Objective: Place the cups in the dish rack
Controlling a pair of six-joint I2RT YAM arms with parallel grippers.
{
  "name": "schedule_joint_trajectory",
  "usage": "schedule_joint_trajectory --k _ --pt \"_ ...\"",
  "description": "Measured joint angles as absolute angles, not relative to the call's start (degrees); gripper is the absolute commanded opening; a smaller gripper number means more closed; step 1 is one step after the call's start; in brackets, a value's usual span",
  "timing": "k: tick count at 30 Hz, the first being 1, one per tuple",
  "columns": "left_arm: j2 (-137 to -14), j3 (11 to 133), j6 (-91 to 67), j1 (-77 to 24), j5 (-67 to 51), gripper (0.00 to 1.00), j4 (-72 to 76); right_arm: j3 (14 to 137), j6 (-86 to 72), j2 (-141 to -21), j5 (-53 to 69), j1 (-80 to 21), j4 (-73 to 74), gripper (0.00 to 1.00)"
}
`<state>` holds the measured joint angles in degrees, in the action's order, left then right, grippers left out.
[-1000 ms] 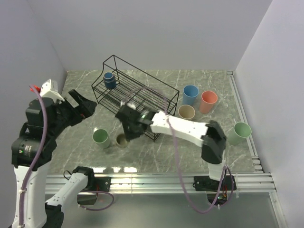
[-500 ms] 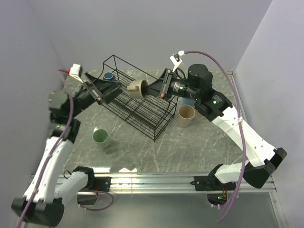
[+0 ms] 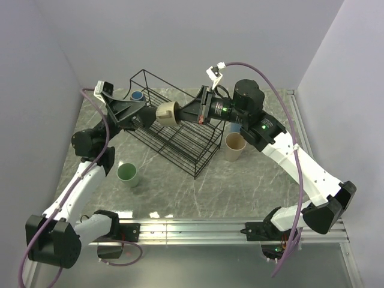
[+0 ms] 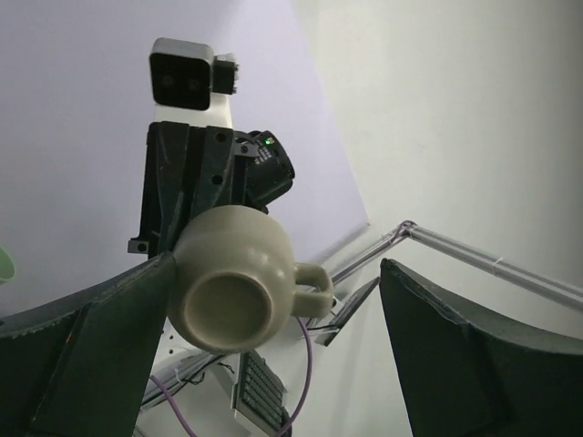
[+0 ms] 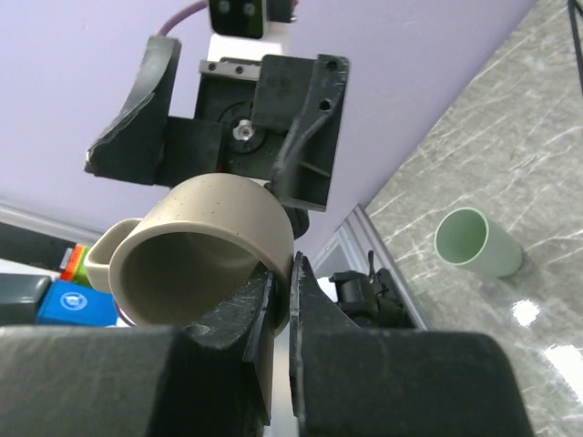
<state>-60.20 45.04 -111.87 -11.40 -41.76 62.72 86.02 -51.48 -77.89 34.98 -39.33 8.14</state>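
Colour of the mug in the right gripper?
Tan mug, faintly speckled; right wrist view shows it best.

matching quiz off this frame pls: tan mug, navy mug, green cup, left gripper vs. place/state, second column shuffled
Things:
1. tan mug
2. navy mug
3. green cup
4. left gripper

Place or state:
A. open, holding nothing
B. upright on the table, outside the dish rack
C. inside the dish rack, at its far end
D. pinched by its rim in the right gripper, up in the air

Pairs: 1-D, 2-C, 3-B, 4-A
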Motion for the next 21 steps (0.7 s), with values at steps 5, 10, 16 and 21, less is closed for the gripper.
schedule_joint_trajectory --k 5,10,16,21 --pt "-62.6 47.7 -112.9 -12.6 -43.9 0.99 58.3 87.7 -49.3 -79.3 35.3 -39.3 8.6 0.00" --pt "-62.8 48.8 -112.0 -13.3 -45.3 0.93 54.1 88.1 -47.8 -80.0 35.6 -39.3 8.8 0.00" --pt "-63.7 49.1 -111.6 -14.8 -46.7 0.86 51.5 91.2 -42.7 -80.6 33.2 -39.3 13.6 0.00" --pt "-64.2 50.0 -111.6 -15.9 -47.4 0.79 50.5 94.3 -38.3 -81.1 31.2 -39.3 17.4 0.00"
